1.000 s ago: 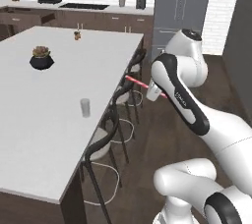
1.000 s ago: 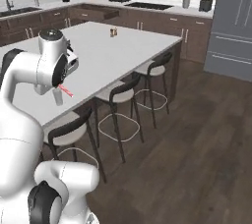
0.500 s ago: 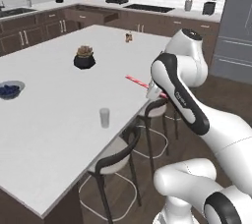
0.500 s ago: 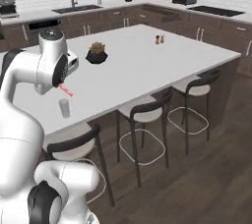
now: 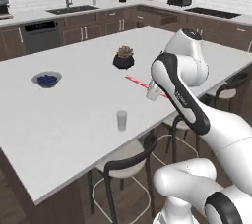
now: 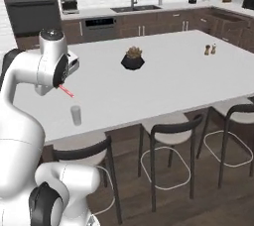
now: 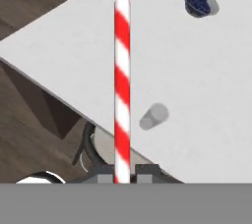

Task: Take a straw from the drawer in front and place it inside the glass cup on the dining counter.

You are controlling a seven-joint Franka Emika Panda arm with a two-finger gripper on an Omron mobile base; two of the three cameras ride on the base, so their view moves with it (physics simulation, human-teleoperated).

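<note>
My gripper point(image 7: 122, 171) is shut on the lower end of the red-and-white striped straw point(image 7: 122, 85), which points away from the hand. In the left base view the straw point(image 5: 136, 81) sticks out leftward from the gripper point(image 5: 153, 92) above the white dining counter point(image 5: 74, 120). The clear glass cup point(image 5: 121, 120) stands upright near the counter's front edge, below and left of the straw's tip. From the right base, the straw point(image 6: 65, 91) hangs just above the glass cup point(image 6: 76, 115). At the far wall cabinets a dark-brown drawer point(image 5: 158, 17) seems to stand pulled out.
A grey bowl of blue berries point(image 5: 47, 79) sits at the left of the counter and a dark plant pot point(image 5: 124, 58) near its middle. Salt and pepper shakers point(image 6: 210, 49) stand far right. Dark stools point(image 6: 171, 136) line the counter's near side.
The base has turned, so the whole scene has swung across both base views; the counter and cup now lie more squarely ahead. The straw stays held in the shut gripper.
</note>
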